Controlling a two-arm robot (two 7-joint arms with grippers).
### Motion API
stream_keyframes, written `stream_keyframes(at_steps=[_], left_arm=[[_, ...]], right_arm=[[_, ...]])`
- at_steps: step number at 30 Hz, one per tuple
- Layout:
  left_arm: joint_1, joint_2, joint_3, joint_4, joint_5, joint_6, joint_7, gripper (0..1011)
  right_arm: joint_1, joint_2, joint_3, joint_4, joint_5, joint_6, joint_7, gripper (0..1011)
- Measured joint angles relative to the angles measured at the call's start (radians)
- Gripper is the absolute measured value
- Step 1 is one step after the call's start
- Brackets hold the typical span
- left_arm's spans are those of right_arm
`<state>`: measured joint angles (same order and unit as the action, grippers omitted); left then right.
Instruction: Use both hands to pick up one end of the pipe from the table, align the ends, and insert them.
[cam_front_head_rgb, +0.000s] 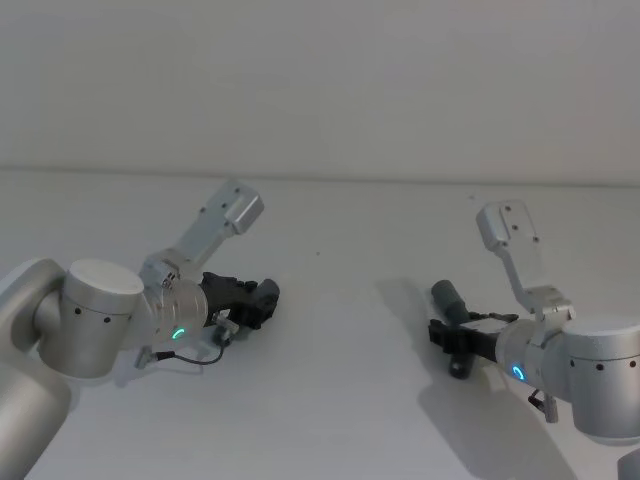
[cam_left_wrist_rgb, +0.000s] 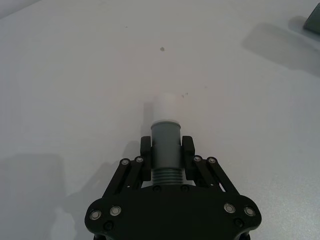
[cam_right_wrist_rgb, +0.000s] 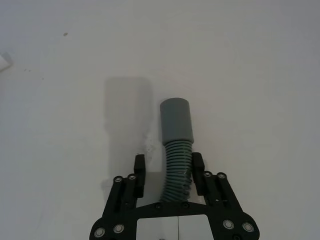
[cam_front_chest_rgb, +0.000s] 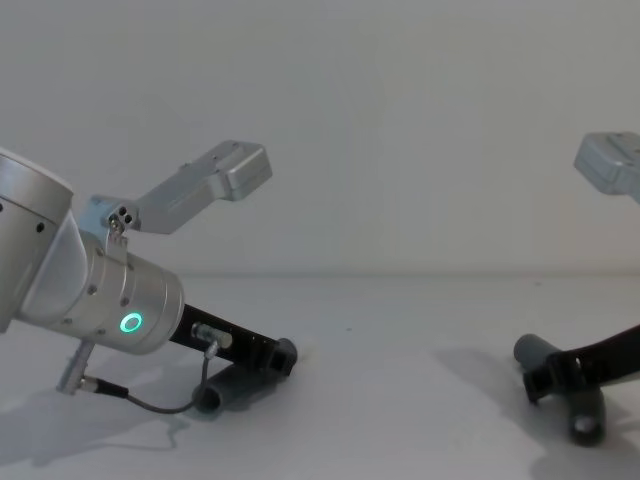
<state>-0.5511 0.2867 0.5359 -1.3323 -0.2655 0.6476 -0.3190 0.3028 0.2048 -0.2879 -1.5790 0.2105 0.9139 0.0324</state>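
Two dark grey pieces of the pipe lie on the pale table (cam_front_head_rgb: 340, 410). My left gripper (cam_left_wrist_rgb: 166, 151) is shut on the smooth collar of one piece (cam_left_wrist_rgb: 166, 140), whose white spigot tip (cam_left_wrist_rgb: 166, 107) sticks out past the fingertips. In the chest view this piece (cam_front_chest_rgb: 235, 388) rests on the table under the left gripper (cam_front_chest_rgb: 282, 357). My right gripper (cam_right_wrist_rgb: 169, 167) is open and straddles the ribbed middle of the other piece (cam_right_wrist_rgb: 176, 120), whose grey socket collar points away from it. One finger (cam_right_wrist_rgb: 198, 167) touches the ribs; the other stands apart. In the head view the right gripper (cam_front_head_rgb: 452, 338) is low over that piece (cam_front_head_rgb: 446, 298).
Bare table lies between the two arms and beyond them, up to a plain wall at the back. A black cable (cam_front_chest_rgb: 150, 402) loops from the left wrist to the left gripper.
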Motion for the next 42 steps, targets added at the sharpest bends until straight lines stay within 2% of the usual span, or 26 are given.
stream_keyframes(at_steps=[4, 7, 9, 11, 22, 28, 34, 42], left_arm=[[0.000, 0.000, 0.000, 0.000, 0.000, 0.000, 0.000, 341], [0.000, 0.000, 0.000, 0.000, 0.000, 0.000, 0.000, 341], [0.000, 0.000, 0.000, 0.000, 0.000, 0.000, 0.000, 341], [0.000, 0.000, 0.000, 0.000, 0.000, 0.000, 0.000, 341], [0.000, 0.000, 0.000, 0.000, 0.001, 0.000, 0.000, 341], [-0.001, 0.000, 0.002, -0.011, 0.012, -0.009, 0.004, 341], [-0.001, -0.001, 0.001, -0.038, 0.026, -0.035, 0.017, 341], [-0.011, 0.005, 0.001, -0.079, 0.057, -0.073, 0.031, 341]], right_arm=[[0.000, 0.000, 0.000, 0.000, 0.000, 0.000, 0.001, 457], [-0.001, 0.001, 0.000, 0.001, -0.001, 0.000, 0.001, 398], [-0.001, 0.001, 0.000, 0.001, -0.001, 0.000, 0.001, 298], [-0.001, 0.001, 0.000, 0.001, -0.001, 0.000, 0.001, 266], [-0.003, 0.003, 0.000, -0.001, -0.002, -0.002, 0.005, 266], [-0.011, 0.014, -0.001, -0.019, -0.008, -0.031, 0.014, 266], [-0.025, 0.032, -0.004, -0.049, -0.019, -0.080, 0.026, 266], [-0.045, 0.075, -0.013, -0.097, -0.040, -0.172, 0.057, 266]])
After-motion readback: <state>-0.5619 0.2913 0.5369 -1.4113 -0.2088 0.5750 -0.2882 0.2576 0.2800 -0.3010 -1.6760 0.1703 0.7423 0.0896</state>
